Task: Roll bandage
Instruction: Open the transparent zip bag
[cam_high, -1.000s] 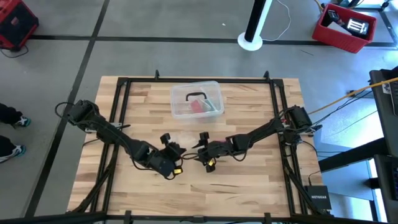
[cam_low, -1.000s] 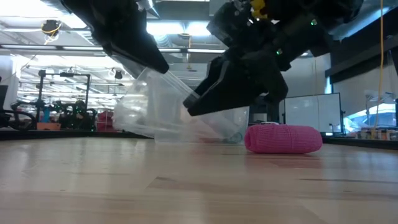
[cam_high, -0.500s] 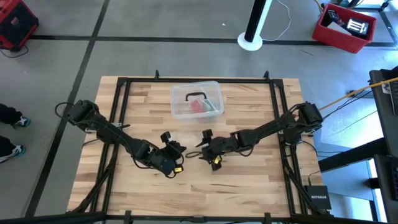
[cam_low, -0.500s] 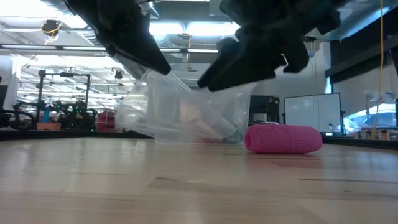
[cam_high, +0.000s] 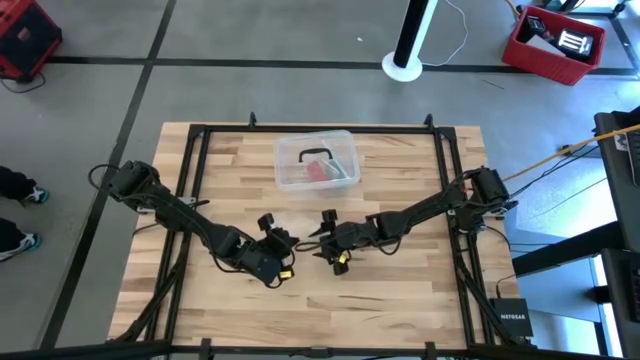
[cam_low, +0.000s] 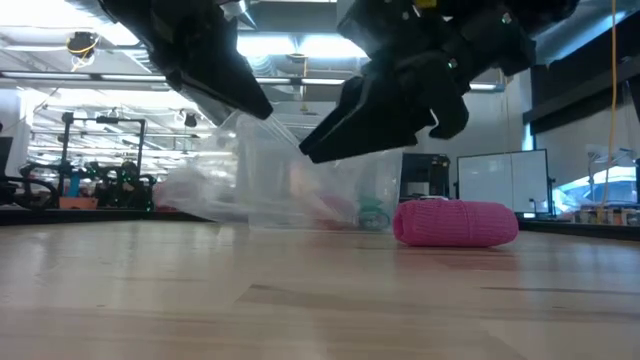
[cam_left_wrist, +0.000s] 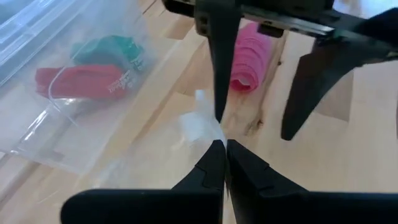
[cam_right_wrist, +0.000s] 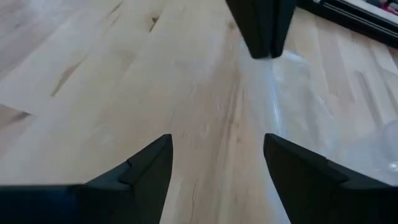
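Observation:
The bandage is a small pink roll (cam_low: 455, 222), lying on its side on the table. In the left wrist view the bandage (cam_left_wrist: 249, 59) shows just beyond my right gripper's fingers. My right arm hides it in the high view. My left gripper (cam_high: 290, 241) is shut on a crumpled clear plastic wrapper (cam_low: 250, 180) near the table's middle. My right gripper (cam_high: 318, 243) faces it from the right, open, a little above the wood, with nothing between its fingers (cam_right_wrist: 146, 165). My left gripper pinches a crumpled corner of the clear wrapper (cam_left_wrist: 200, 127) between its two shut fingertips. The fingers slant down from the table's left. The wrapper hangs below them (cam_low: 262, 130), and its lower part lies on the table.
A clear plastic box (cam_high: 315, 160) with pink and green contents stands at the table's far middle. A black frame (cam_high: 200, 135) runs round the tabletop. Bare wood lies toward the near edge (cam_high: 320, 310).
My right gripper has risen a little off the table and stays open. The wrapper hanging from my left gripper has shifted, and its lower part now lies spread wider on the table. The pink roll has not moved.

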